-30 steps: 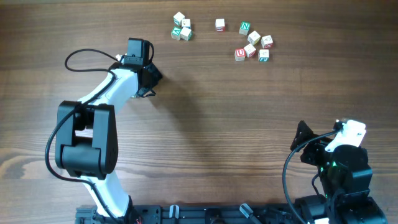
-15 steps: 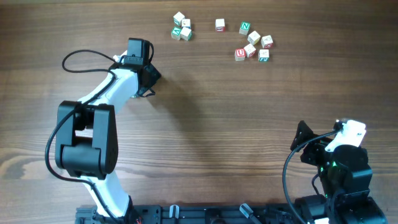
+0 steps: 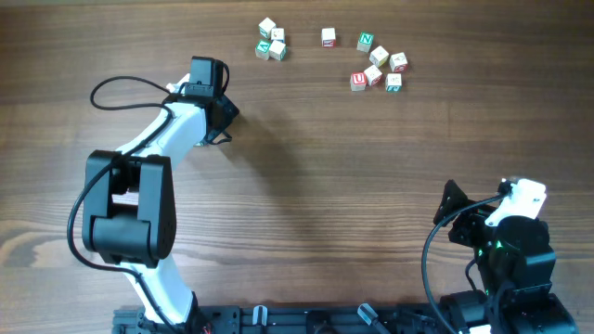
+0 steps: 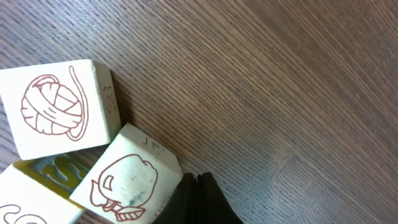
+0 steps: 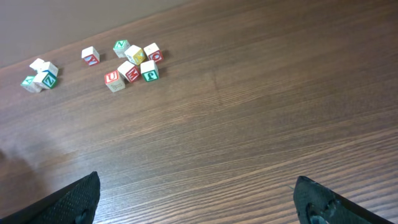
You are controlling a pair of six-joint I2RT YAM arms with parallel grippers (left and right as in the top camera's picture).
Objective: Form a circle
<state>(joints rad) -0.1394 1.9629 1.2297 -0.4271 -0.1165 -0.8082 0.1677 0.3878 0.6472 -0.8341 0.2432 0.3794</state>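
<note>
The left gripper (image 3: 225, 116) is clenched on nothing, its dark fingertips (image 4: 200, 198) pressed together just above the wooden bench (image 3: 371, 186). Seen from overhead, it sits short of the circle (image 3: 271, 42), with bare wood between the two. The circle is not a ring but a tight clump of small pale letter cubes near the far edge of the bench, left of centre. In the left wrist view a different group of cubes, right beside the gripper, fills the lower left corner. There, a cube with a ball of yarn drawn in red (image 4: 59, 109) touches a cube with another red drawing (image 4: 127, 183), and a third cube with yellow-green print (image 4: 37, 186) is tucked beneath them. To the right along the far edge stands a lone cube (image 3: 328, 36), then a loose scatter of cubes (image 3: 379, 63) printed in red and green. The right gripper (image 5: 196, 200) is released, its jaws spread wide at the near right corner, well apart from every cube.
</note>
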